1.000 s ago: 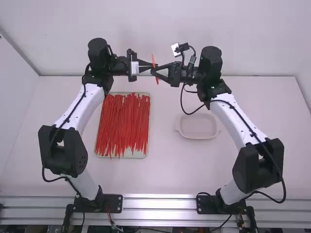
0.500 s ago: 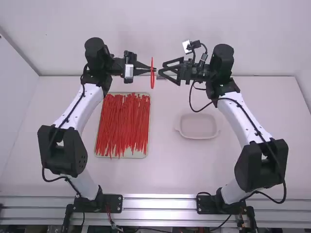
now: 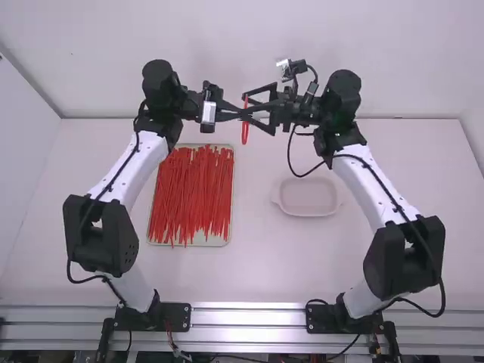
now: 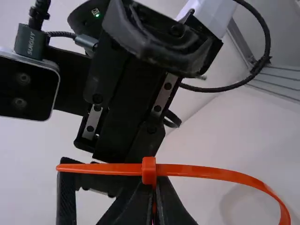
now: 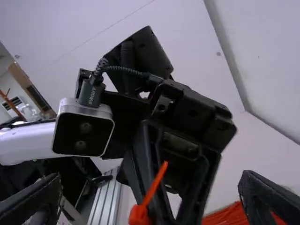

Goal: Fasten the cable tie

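Left gripper (image 3: 236, 113) raised high over the far middle of the table (image 3: 257, 265), fingers (image 4: 131, 213) pressed together on the square head of a single red cable tie (image 3: 245, 128). From the left wrist: tie (image 4: 211, 174) lying crosswise just past the fingertips, head pinched at the centre, one end running straight out to one side, the other curving away and downward. From above: tie hanging as a short red strip between the two grippers, well clear of the table surface.

Right gripper (image 3: 254, 112) facing the left one from the right, tip to tip, at about the same height. Fingers (image 5: 265, 199) spread wide apart, gripping nothing, standing to either side of the left gripper's tip and the tie (image 5: 151, 190). Contact between the right fingers and the tie: cannot tell.

Both arms bent up from the near edge and arched inward, meeting above the far middle of the table.

Down on the table, left of centre: flat pale tray (image 3: 225, 240) heaped with many more red ties (image 3: 189, 193), lengths running near to far, lying beside the left arm. Right of centre, well apart from the tray: shallow white dish (image 3: 306, 198) with small side handles, sitting just left of the right arm's forearm.
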